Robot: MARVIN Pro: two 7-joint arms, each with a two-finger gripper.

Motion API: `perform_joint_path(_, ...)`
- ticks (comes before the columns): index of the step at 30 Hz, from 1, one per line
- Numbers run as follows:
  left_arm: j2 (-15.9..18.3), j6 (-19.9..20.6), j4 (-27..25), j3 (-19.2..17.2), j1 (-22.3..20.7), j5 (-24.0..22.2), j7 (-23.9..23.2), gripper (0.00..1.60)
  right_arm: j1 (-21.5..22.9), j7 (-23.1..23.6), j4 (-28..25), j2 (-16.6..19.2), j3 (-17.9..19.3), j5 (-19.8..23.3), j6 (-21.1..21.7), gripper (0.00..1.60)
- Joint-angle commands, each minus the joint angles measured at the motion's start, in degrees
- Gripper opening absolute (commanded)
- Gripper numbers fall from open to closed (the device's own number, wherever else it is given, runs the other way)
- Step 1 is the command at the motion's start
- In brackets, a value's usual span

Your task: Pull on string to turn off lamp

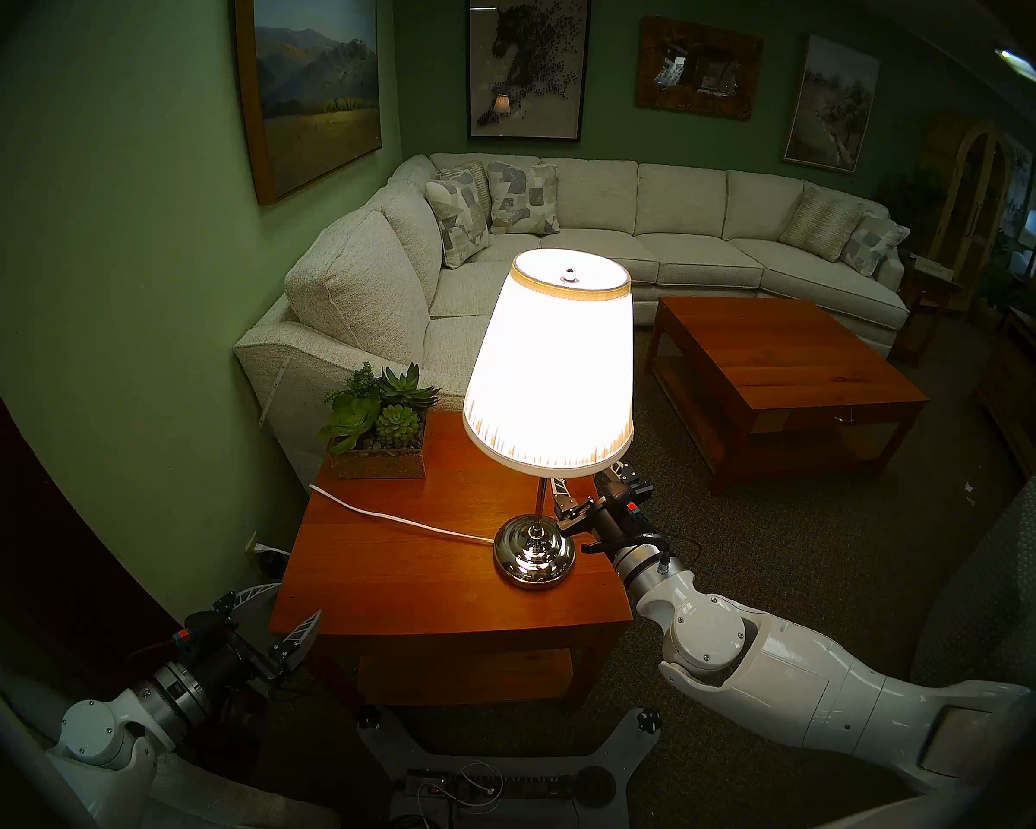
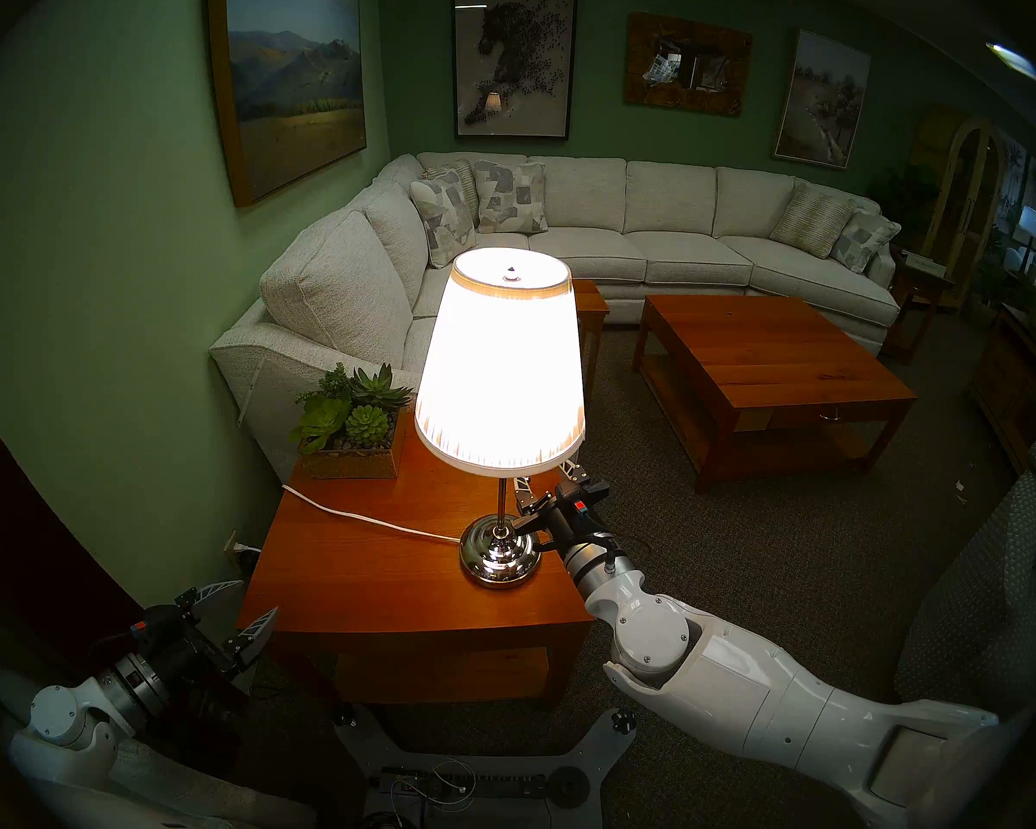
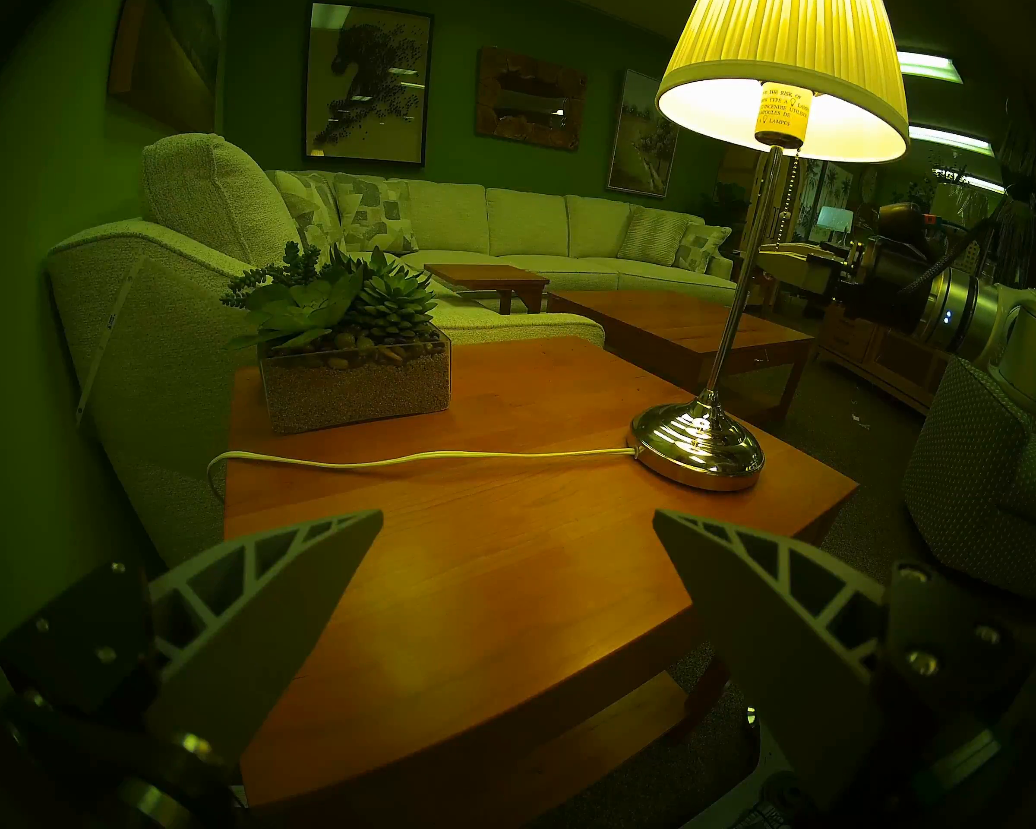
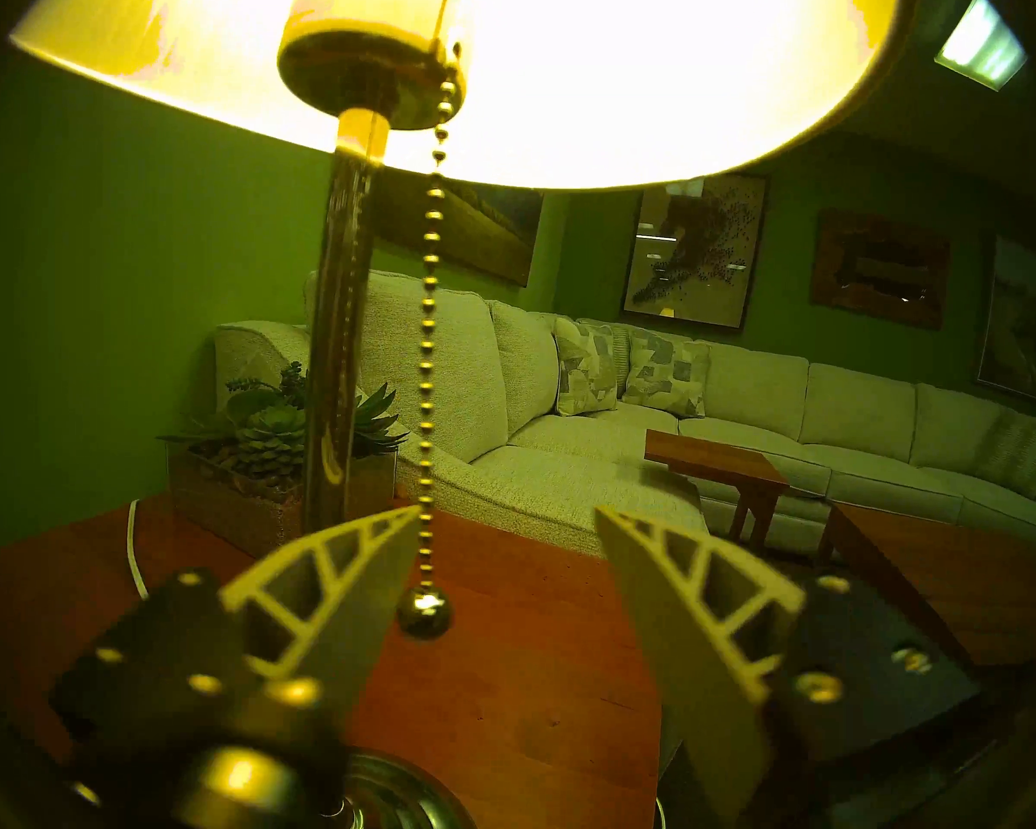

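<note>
Side table (image 1: 384, 576) edge: right hand (image 4: 506, 520) released around string (image 4: 426, 355); left hand (image 3: 515, 523) released.

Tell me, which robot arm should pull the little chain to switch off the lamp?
The right. Its open right gripper is already under the shade with the chain hanging between its fingers. The left gripper is down by the table's near corner, far from the lamp.

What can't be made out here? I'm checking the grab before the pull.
- Pull chain: hidden in both head views by the lamp shade.
- Right gripper tips: under the shade in the head views; the wrist view shows the jaws open around the chain.
- Contact between the near finger and the bead: cannot tell.
- Bulb: lost in glare in the right wrist view.
</note>
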Motion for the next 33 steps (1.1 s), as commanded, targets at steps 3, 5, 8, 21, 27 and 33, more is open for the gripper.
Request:
perform_joint_path(3, 0.1, -0.3, -1.0, -0.5, -0.2, -0.2, 0.0, 1.6, 3.5, 0.2, -1.0, -1.1, 1.5, -0.8, 0.3, 0.0)
perform_joint_path(5, 0.1, -0.2, -1.1, -0.5, -0.2, -0.2, 0.0, 1.6, 3.0, 0.0, -0.9, -0.9, 1.4, -1.1, 0.4, 0.0)
perform_joint_path(8, 0.1, -0.2, -1.1, -0.5, -0.1, -0.2, 0.0, 1.6, 1.9, -0.2, -0.7, -0.8, 0.9, -1.3, 0.5, 0.0)
perform_joint_path(21, 0.1, -0.2, -1.1, -0.5, -0.1, -0.2, 0.0, 1.6, -1.6, -0.2, 3.3, -2.0, -2.6, -2.4, -2.1, 0.0)
perform_joint_path(27, 0.1, -0.2, -1.2, -0.5, -0.1, -0.2, 0.0, 1.6, -2.1, -0.7, 1.7, -1.0, -2.8, -2.8, -2.7, 0.0)
perform_joint_path(33, 0.1, -0.2, -1.1, -0.5, -0.1, -0.2, 0.0, 1.6, -2.3, -2.6, -2.7, 0.7, -2.4, -3.6, -2.0, 0.0)
